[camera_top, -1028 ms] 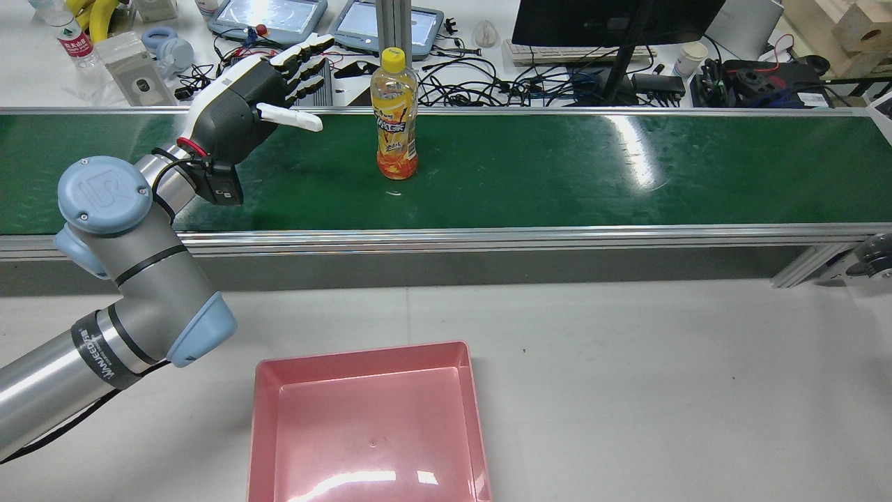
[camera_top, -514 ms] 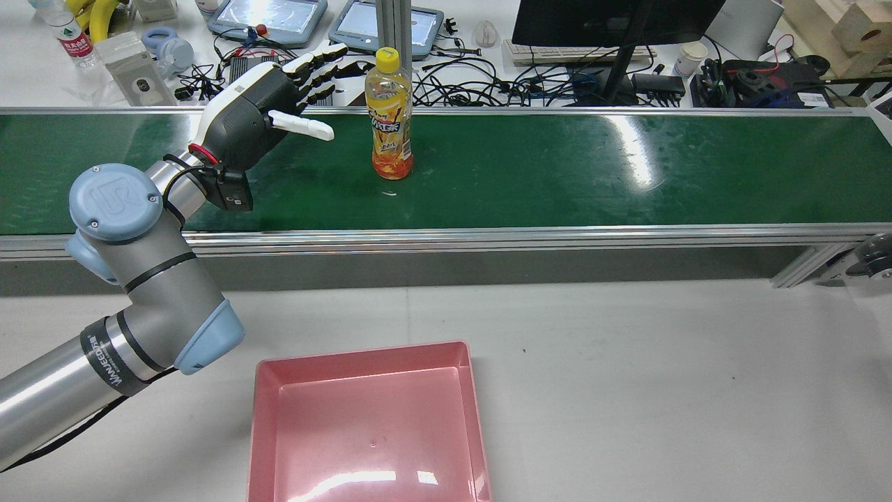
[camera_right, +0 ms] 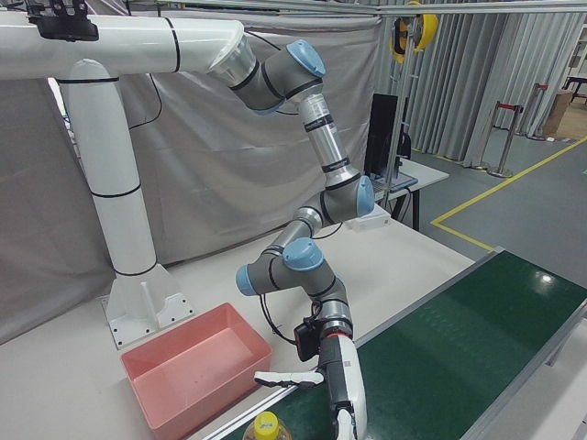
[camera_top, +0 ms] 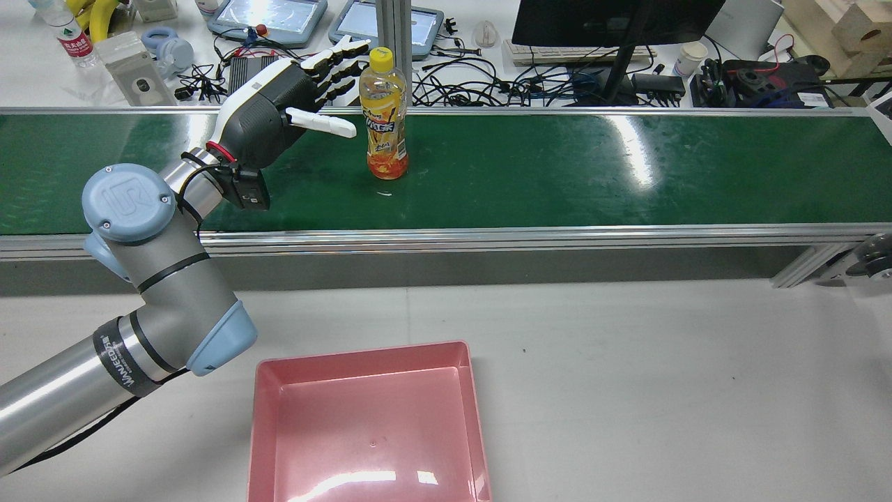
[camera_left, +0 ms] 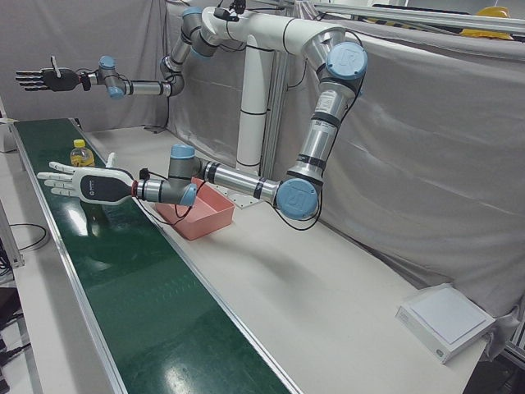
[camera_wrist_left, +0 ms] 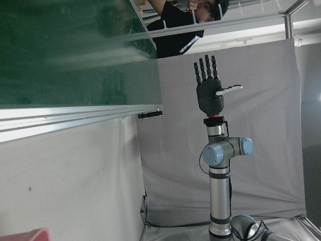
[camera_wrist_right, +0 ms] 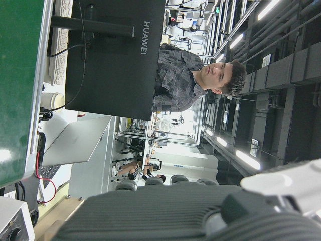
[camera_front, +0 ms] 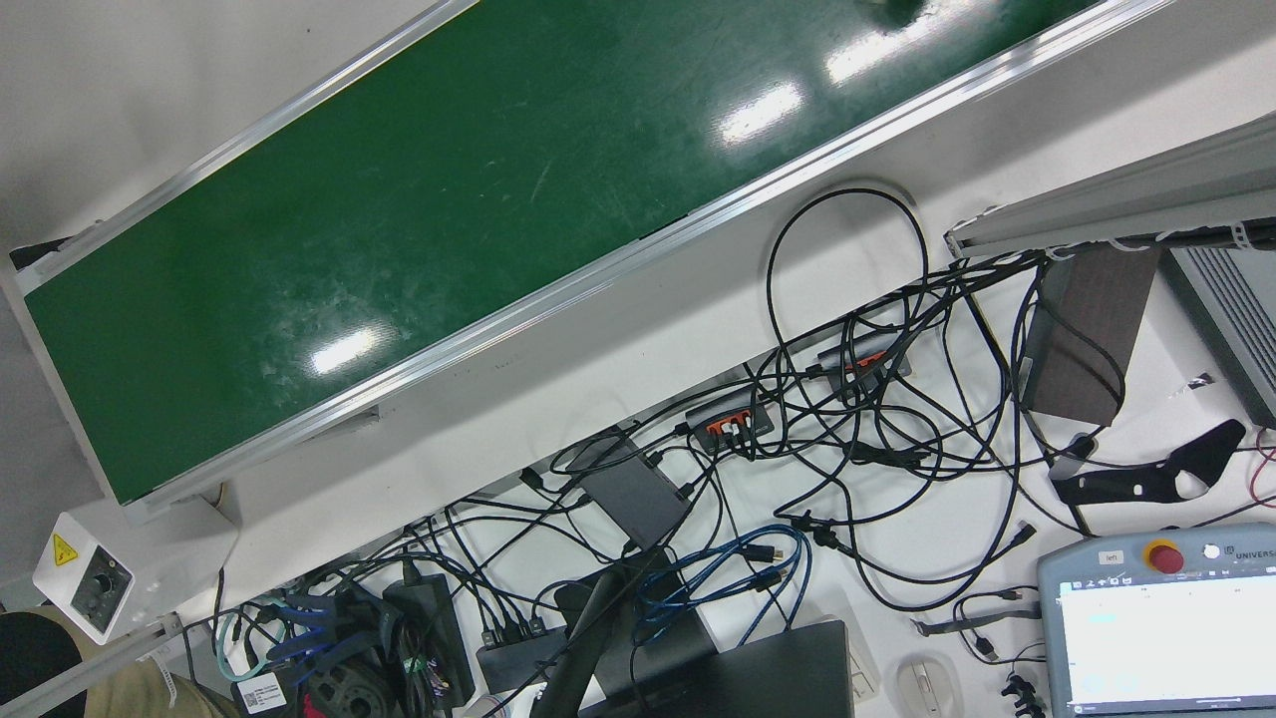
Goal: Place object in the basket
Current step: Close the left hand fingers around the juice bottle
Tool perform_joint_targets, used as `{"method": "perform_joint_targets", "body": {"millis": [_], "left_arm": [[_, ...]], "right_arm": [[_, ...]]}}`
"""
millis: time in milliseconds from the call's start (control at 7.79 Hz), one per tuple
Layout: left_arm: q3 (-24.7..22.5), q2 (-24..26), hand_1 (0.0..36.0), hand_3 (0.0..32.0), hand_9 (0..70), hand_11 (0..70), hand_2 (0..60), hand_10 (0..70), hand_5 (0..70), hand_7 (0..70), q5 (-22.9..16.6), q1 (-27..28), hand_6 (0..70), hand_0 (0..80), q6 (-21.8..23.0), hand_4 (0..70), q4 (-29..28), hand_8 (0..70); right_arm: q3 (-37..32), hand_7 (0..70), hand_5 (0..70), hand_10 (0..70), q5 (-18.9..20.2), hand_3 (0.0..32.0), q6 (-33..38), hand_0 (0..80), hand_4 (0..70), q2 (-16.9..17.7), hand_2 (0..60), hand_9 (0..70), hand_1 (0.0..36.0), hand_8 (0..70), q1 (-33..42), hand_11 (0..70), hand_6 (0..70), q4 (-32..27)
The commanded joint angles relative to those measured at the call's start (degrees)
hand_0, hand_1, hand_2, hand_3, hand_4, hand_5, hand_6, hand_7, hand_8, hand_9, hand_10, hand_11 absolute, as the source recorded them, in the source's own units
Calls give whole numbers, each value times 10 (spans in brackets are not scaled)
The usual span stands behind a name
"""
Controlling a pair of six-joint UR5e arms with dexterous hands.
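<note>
Setting: green conveyor belt (camera_top: 557,167) runs across the station, with a messy desk of cables and monitors behind it and a white table in front.
Bottle: orange juice bottle (camera_top: 384,115) with a yellow cap stands upright on the belt, toward the far edge. Nothing is touching it as far as I can see.
Left hand (camera_top: 279,115): spread wide with fingers apart, holding nothing, just beside the bottle. The thumb points at the bottle's middle and the other fingers reach past its far side. Looks to me like it's lined up for a side wrap grasp, which makes sense for a tall, tippy bottle.
Right hand (camera_left: 45,80): parked high off to the side, well apart from everything, fingers spread flat and holding nothing. Probably just kept out of the way.
Basket: pink basket (camera_top: 362,355) sits empty on the white table near the arm's base, so the carry back should be short.
Progress: reach stage, grasp not yet made.
</note>
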State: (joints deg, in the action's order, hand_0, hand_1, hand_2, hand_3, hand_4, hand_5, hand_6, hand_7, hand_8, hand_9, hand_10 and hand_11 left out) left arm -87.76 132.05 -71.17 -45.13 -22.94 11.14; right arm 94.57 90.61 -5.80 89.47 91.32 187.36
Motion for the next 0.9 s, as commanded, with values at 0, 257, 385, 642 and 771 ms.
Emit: {"method": "perform_joint_targets", "body": {"millis": [0, 257, 385, 642, 771], "left_arm": [[39, 21, 133, 0, 76, 102, 0, 59, 134, 2, -5, 0, 14, 540, 3, 156, -24, 71], [79, 51, 127, 0, 76, 94, 0, 54, 135, 1, -8, 0, 11, 537, 4, 152, -41, 70], [79, 51, 125, 0, 77, 97, 0, 56, 134, 1, -8, 0, 12, 535, 4, 152, -41, 71], [78, 49, 122, 0, 79, 94, 0, 54, 134, 1, -8, 1, 11, 535, 4, 153, -41, 73], [77, 48, 124, 0, 79, 95, 0, 55, 136, 3, -9, 1, 10, 535, 4, 153, -40, 73]], "right_arm": [[0, 0, 0, 0, 0, 0, 0, 0, 0, 0, 0, 0, 0, 0, 0, 0, 0, -1], [0, 0, 0, 0, 0, 0, 0, 0, 0, 0, 0, 0, 0, 0, 0, 0, 0, 0], [0, 0, 0, 0, 0, 0, 0, 0, 0, 0, 0, 0, 0, 0, 0, 0, 0, 0], [0, 0, 0, 0, 0, 0, 0, 0, 0, 0, 0, 0, 0, 0, 0, 0, 0, 0], [0, 0, 0, 0, 0, 0, 0, 0, 0, 0, 0, 0, 0, 0, 0, 0, 0, -1]]}}
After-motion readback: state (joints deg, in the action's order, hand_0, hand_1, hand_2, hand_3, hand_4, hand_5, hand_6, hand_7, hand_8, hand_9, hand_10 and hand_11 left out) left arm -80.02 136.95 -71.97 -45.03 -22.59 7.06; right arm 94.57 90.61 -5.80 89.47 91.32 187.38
